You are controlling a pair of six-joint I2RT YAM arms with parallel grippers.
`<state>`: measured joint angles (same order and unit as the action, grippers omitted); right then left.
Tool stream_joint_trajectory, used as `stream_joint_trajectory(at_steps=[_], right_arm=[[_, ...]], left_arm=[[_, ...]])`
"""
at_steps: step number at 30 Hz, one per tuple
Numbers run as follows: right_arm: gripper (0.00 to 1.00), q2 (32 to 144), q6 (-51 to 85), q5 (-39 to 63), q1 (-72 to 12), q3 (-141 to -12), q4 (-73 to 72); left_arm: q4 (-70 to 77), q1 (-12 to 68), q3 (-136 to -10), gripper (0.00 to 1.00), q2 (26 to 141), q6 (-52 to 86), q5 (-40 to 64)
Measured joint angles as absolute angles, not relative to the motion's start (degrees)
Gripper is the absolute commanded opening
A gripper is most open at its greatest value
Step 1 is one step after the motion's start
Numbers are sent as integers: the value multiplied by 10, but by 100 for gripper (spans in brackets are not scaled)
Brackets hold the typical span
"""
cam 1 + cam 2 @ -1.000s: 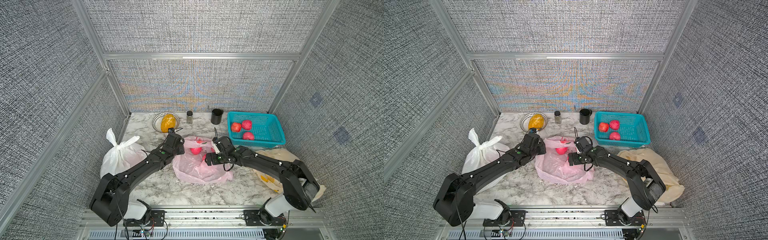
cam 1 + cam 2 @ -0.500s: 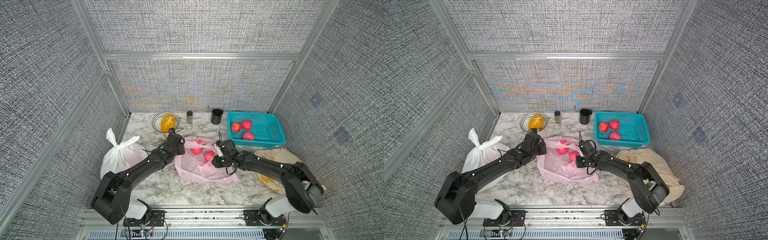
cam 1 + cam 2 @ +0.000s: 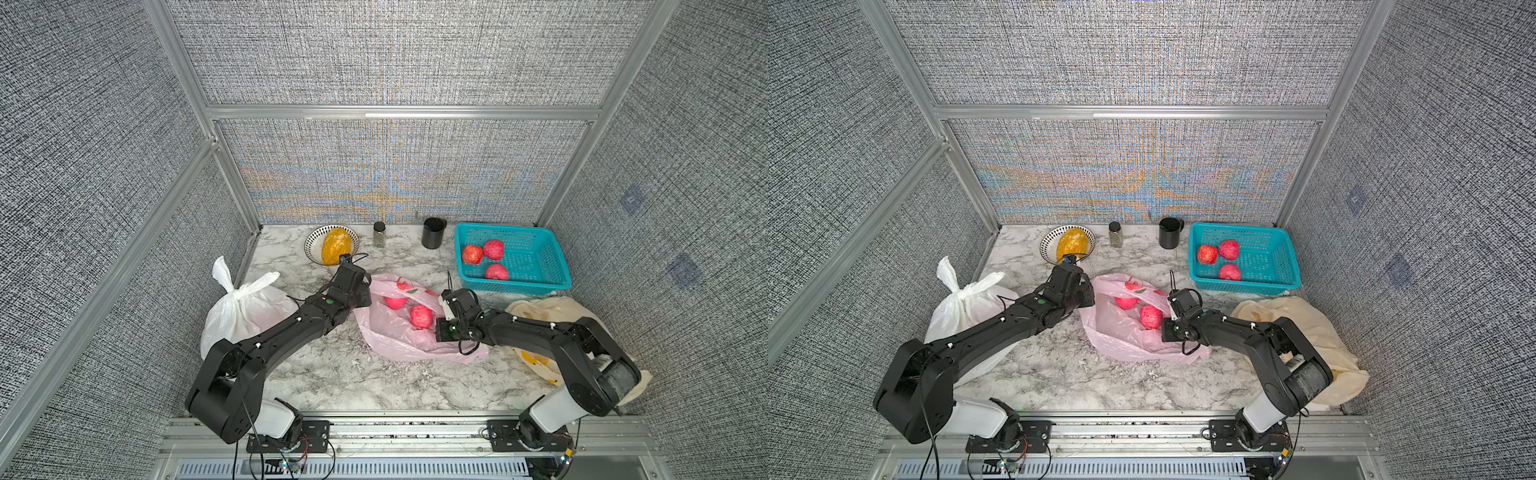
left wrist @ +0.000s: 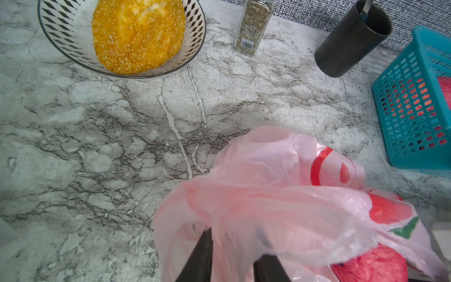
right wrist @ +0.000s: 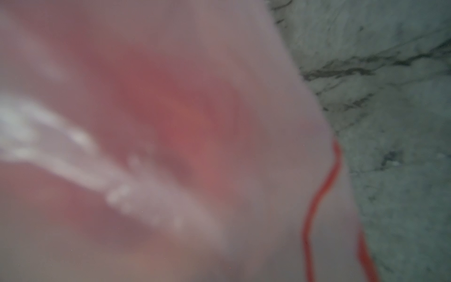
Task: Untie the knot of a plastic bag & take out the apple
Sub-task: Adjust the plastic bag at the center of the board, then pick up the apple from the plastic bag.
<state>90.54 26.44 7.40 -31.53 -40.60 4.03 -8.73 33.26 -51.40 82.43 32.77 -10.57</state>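
A pink plastic bag (image 3: pixel 390 340) (image 3: pixel 1121 336) lies with its mouth open in the middle of the marble table, and no knot shows on it. Two red apples sit inside it, one (image 3: pixel 420 316) nearer my right gripper and one (image 3: pixel 395 301) further back. My left gripper (image 3: pixel 365 291) (image 4: pixel 235 241) is part open at the bag's left rim, with pink film bunched between its black fingers (image 4: pixel 202 254). My right gripper (image 3: pixel 435 326) (image 3: pixel 1165 328) is at the bag's right edge beside the nearer apple. Its fingers are hidden, and pink film (image 5: pixel 170 122) fills the right wrist view.
A teal basket (image 3: pixel 519 284) with three red apples stands at the back right. A knotted white bag (image 3: pixel 241 311) sits at the left under my left arm. A patterned bowl (image 3: pixel 311 245), a spice jar (image 3: pixel 379 234) and a black cup (image 3: pixel 433 232) line the back. A cream cloth (image 3: pixel 540 307) lies at the right.
My right gripper has gone from wide open to shut at the bag's right edge. The bag's mouth has spread, and a second apple has come into view. The left gripper has held still.
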Motion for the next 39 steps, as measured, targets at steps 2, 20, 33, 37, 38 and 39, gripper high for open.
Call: stream_joint_trajectory(at_steps=[2,20,33,37,38,39], right_arm=[[0,909,263,80,-310,-399,18],[81,796,232,55,-339,-486,141],[98,852,221,55,-376,-580,145],[98,877,221,62,-375,-581,134],[98,884,221,65,-375,-581,128],[98,892,221,65,-375,-582,125]], left_arm=[[-87,333,-515,31,830,326,-105],[-87,345,-521,31,841,319,-104],[-86,349,-518,31,831,319,-105],[-84,349,-517,31,826,317,-105],[-83,349,-517,31,826,317,-105],[-81,349,-517,31,826,317,-105]])
